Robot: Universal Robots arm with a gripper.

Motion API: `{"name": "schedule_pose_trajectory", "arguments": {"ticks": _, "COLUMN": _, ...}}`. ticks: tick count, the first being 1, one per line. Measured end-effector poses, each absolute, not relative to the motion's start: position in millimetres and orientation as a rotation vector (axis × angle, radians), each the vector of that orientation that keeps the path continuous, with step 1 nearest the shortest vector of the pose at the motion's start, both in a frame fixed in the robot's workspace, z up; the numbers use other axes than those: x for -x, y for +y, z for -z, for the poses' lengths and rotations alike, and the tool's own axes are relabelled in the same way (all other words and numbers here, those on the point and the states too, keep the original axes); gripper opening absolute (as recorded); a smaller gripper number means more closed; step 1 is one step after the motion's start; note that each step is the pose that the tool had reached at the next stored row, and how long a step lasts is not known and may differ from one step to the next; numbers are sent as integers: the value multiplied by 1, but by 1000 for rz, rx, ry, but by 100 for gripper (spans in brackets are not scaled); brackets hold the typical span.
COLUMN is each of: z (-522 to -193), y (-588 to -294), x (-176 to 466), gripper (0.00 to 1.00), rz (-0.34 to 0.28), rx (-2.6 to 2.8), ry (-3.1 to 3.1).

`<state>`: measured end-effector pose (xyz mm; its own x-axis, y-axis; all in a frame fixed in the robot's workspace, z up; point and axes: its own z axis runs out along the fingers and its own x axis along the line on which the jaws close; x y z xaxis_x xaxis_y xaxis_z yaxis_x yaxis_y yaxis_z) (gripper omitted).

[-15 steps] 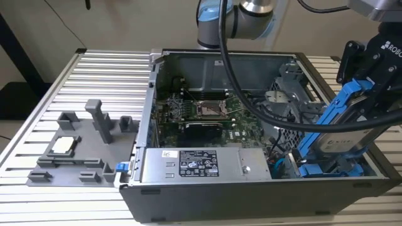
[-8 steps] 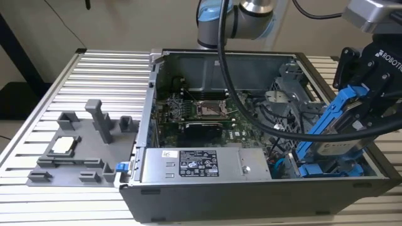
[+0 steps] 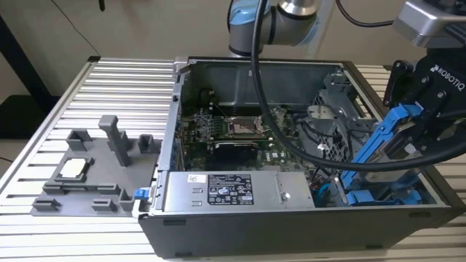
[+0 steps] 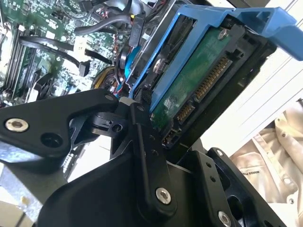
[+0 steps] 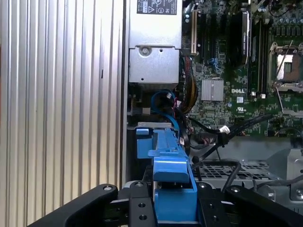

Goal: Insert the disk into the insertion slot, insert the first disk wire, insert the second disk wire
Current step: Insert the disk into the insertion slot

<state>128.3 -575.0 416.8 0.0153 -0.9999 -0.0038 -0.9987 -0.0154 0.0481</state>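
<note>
My gripper (image 3: 416,128) is shut on the disk (image 3: 386,147), a drive clipped in a bright blue carrier. It holds the disk steeply tilted over the exterior view's right end of the open computer case. In the second wrist view the disk's green circuit board (image 4: 199,80) and its connector row face the camera between the black fingers (image 4: 147,142). The blue carrier (image 5: 168,161) points down toward the perforated dark grey drive cage (image 5: 213,171). The disk's lower end hangs just above blue parts at the case floor (image 3: 378,197). Black cables (image 5: 222,130) lie loose beside the cage; I cannot tell which are the disk wires.
A grey labelled power-supply box (image 3: 233,191) lies along the case's near wall. The motherboard (image 3: 240,128) fills the case's middle. A thick black arm cable (image 3: 291,136) sags across the case. A grey plastic fixture tray (image 3: 95,169) sits on the slatted table (image 3: 124,93) at the exterior view's left.
</note>
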Motion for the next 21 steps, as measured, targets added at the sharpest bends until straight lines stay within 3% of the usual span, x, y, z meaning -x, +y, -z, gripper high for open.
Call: {"name": "schedule_pose_trajectory", "arguments": {"ticks": 21, "z": -387, "y": -574, "x": -128, "gripper": 33, "rz": 62, "rx": -2177, "ry": -2219}}
